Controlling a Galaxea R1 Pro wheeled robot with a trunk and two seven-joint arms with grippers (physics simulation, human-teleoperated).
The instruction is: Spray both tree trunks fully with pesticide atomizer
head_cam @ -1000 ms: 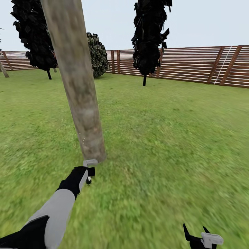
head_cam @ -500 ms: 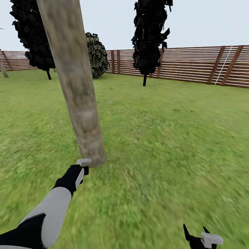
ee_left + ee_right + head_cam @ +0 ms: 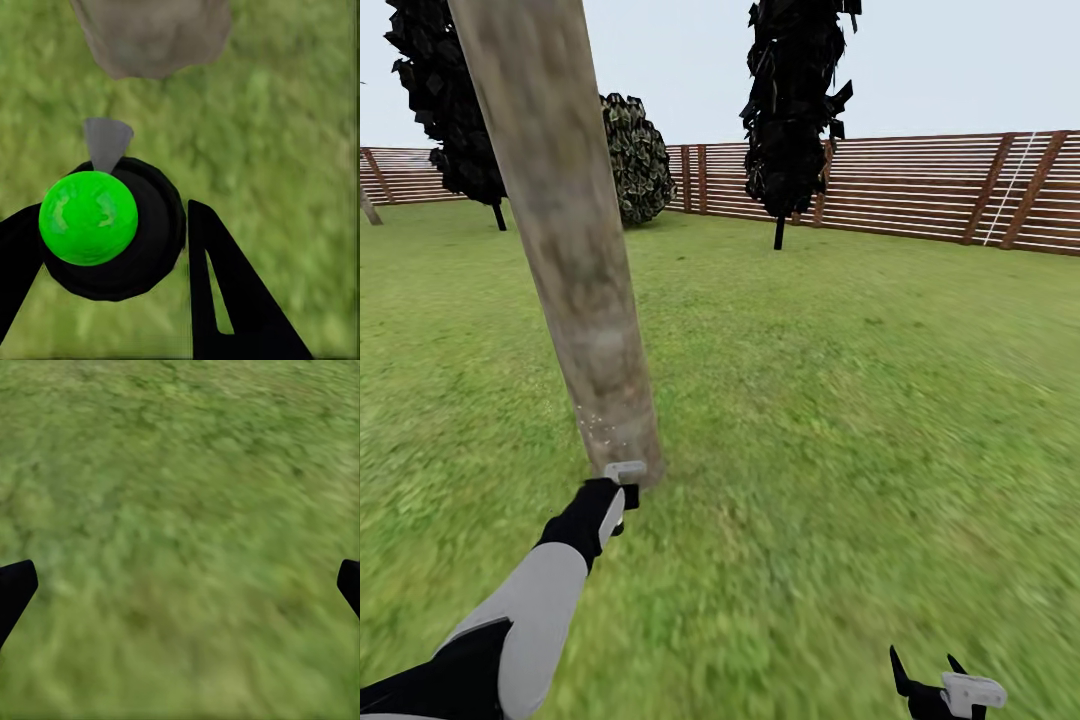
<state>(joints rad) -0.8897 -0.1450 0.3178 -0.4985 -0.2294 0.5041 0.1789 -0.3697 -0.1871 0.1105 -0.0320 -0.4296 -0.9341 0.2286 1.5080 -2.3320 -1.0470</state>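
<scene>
1. Surface: green lawn [image 3: 840, 420], closed off by a brown slat fence [image 3: 920, 185] beyond the tree trunk [image 3: 575, 250]; dark trees [image 3: 795, 100] and a round bush [image 3: 632, 155] stand by the fence.
2. Left claw [image 3: 622, 492] sits at the trunk's base, clamped on the pesticide atomizer [image 3: 112, 229], nozzle toward the trunk; pale specks on the bark just above.
3. Right claw [image 3: 180, 585] is low over the grass, fingers wide apart, holding nothing.
4. Versus 0.5 s ago: left claw has shifted closer under the trunk; the specks are more.
</scene>
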